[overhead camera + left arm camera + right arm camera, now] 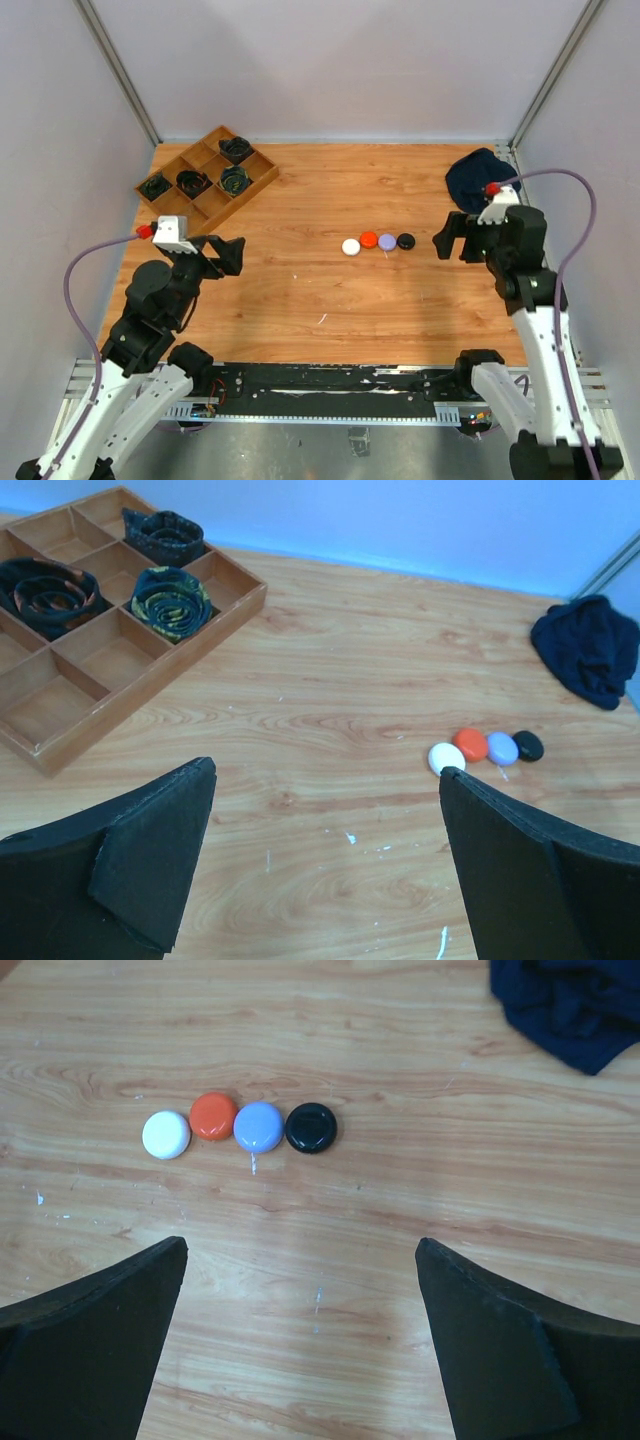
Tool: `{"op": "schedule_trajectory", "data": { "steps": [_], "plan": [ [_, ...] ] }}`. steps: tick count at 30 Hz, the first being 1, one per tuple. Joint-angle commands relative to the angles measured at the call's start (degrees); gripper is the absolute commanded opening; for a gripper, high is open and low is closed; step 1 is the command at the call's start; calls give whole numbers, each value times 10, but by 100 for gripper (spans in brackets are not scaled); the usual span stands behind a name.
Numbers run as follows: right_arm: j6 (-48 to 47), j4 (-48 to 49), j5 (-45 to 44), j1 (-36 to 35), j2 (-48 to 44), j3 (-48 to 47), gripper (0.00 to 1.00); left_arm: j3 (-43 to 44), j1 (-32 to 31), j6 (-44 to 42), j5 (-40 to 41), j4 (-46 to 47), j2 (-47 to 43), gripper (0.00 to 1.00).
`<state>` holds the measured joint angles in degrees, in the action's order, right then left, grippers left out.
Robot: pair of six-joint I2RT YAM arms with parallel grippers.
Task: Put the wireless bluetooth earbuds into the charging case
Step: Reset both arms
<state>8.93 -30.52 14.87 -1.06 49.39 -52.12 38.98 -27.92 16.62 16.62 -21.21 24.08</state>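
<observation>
Four coin-like round cases lie in a row mid-table: white (350,246), orange (368,239), lavender (387,242) and black (405,241). All look closed. They also show in the left wrist view, from white (446,757) to black (528,745), and in the right wrist view, from white (166,1134) to black (311,1127). No earbuds show in any view. My left gripper (232,256) (327,770) is open and empty, well left of the row. My right gripper (455,243) (301,1244) is open and empty, just right of the black case.
A wooden compartment tray (245,203) (150,685) with rolled dark fabric coils stands at the back left. A crumpled dark blue cloth (478,178) (590,650) (570,1005) lies at the back right. Grey walls enclose the table.
</observation>
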Motion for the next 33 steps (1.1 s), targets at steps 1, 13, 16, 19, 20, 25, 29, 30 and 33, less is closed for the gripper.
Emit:
{"op": "schedule_trajectory", "data": {
  "steps": [1,13,16,19,20,25,29,30,33],
  "plan": [
    [-19,-29,-46,-10,-119,37,99,-1,3,27,11,-10,-44,99],
    [-48,14,-75,-12,-309,127,99,-38,3,10,44,-18,-129,99],
    [-42,25,-66,-12,-310,136,99,-53,3,7,40,-19,-140,99],
    [-41,27,-68,-12,-309,138,99,-68,4,7,35,-12,-150,99],
    [-41,27,-67,-12,-309,137,99,-69,3,4,34,-10,-152,99],
    [-41,27,-66,-12,-312,136,99,-72,4,-1,32,-6,-149,99],
    [-44,25,-65,-12,-312,132,98,-72,4,-2,31,-7,-147,99],
    [-45,25,-66,-12,-311,131,99,-73,3,-2,31,-6,-147,99],
    [-45,24,-66,-12,-310,129,99,-74,4,-4,29,-4,-146,99]
  ]
}}
